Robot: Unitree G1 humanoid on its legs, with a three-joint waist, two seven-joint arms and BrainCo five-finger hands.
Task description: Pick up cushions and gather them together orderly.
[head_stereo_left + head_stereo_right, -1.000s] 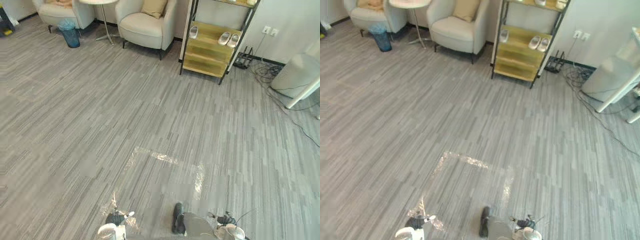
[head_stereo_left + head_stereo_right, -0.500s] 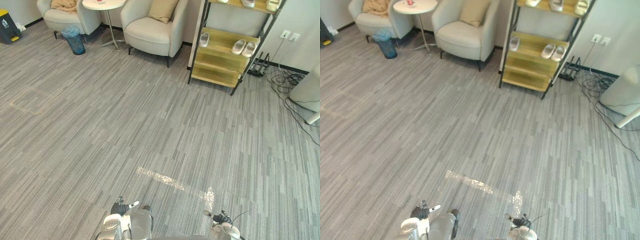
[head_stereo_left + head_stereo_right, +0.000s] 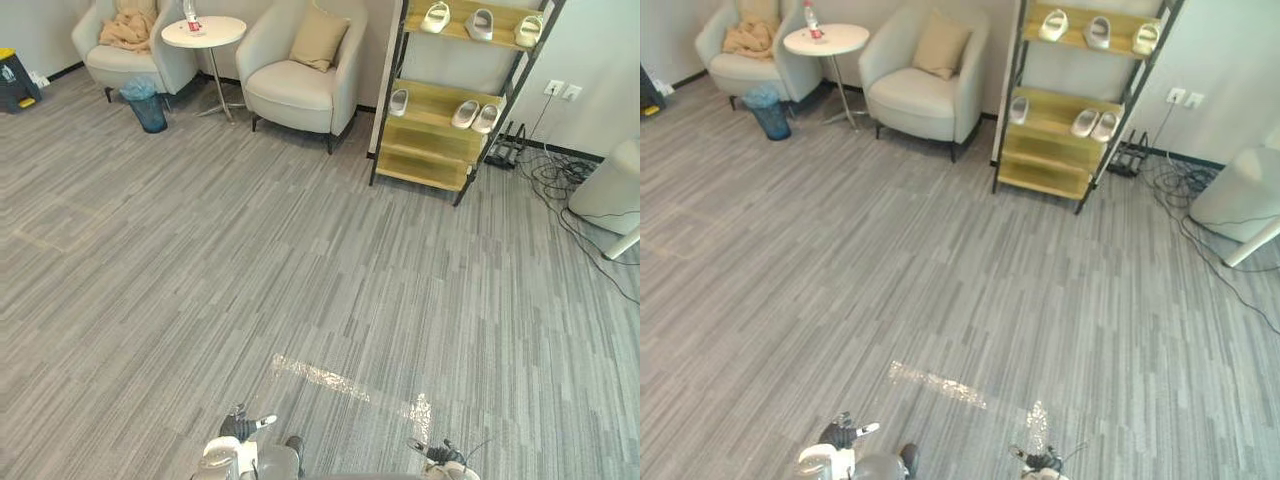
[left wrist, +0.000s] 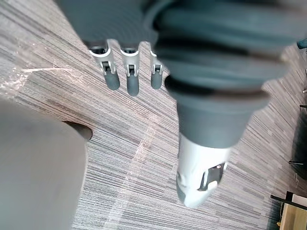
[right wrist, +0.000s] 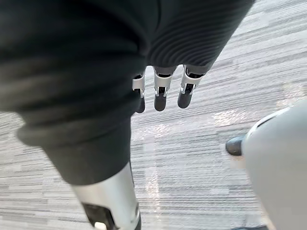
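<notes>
A tan cushion (image 3: 318, 38) leans upright against the back of the cream armchair (image 3: 292, 95) at the far wall. A second armchair (image 3: 118, 62) at the far left holds a crumpled tan cloth or cushion (image 3: 128, 27); I cannot tell which. My left hand (image 4: 110, 72) hangs over the grey carpet with straight fingers and holds nothing. My right hand (image 5: 160, 93) hangs the same way, fingers straight and empty. Both hands are far from the armchairs.
A round white side table (image 3: 203, 32) with a bottle stands between the armchairs, a blue bin (image 3: 148, 105) beside it. A wooden shoe rack (image 3: 440, 135) with slippers stands at the back right. Cables (image 3: 565, 185) and a white unit (image 3: 610, 185) lie at the right.
The whole picture has shifted, so the camera moved: the armchairs, side table and shoe rack now show more fully. Both hands hang as before.
</notes>
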